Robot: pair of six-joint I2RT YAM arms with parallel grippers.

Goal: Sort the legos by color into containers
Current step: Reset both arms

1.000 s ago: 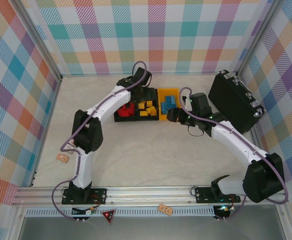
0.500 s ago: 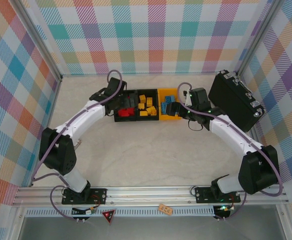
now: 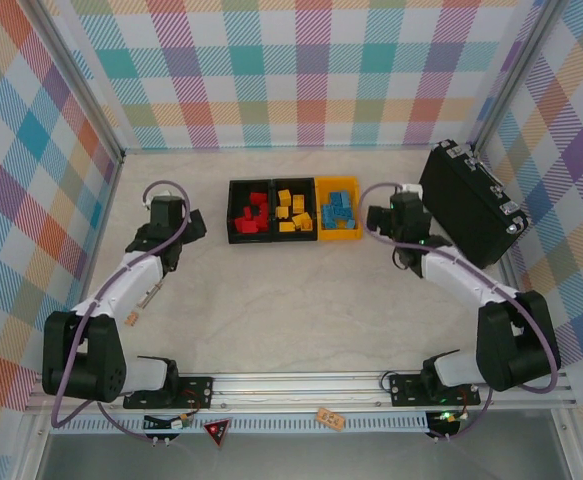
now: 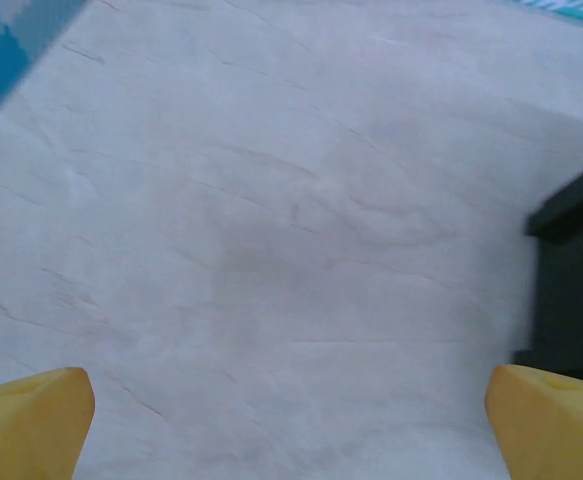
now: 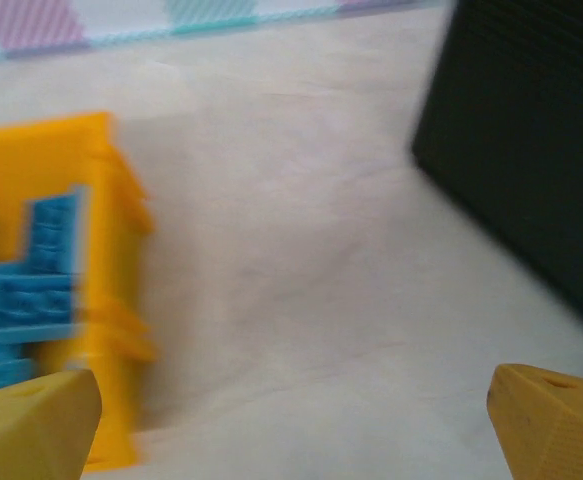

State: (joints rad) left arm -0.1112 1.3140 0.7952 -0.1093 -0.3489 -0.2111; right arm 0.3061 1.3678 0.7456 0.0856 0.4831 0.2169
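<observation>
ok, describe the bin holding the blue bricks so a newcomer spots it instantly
Start at the large black hard case on the far right. Left of it runs a row of three small joined plastic bins. Take the end nearest the case: the only yellow-orange bin, its neighbours black.

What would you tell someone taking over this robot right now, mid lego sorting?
Left gripper: open, empty, over the table left of the bins.
Right gripper: open, empty, between yellow-orange bin and black case.
Red legos in left black bin, yellow legos in middle black bin, blue legos in yellow-orange bin.
Done: sorting looks complete. Left: no loose bricks seen.
</observation>
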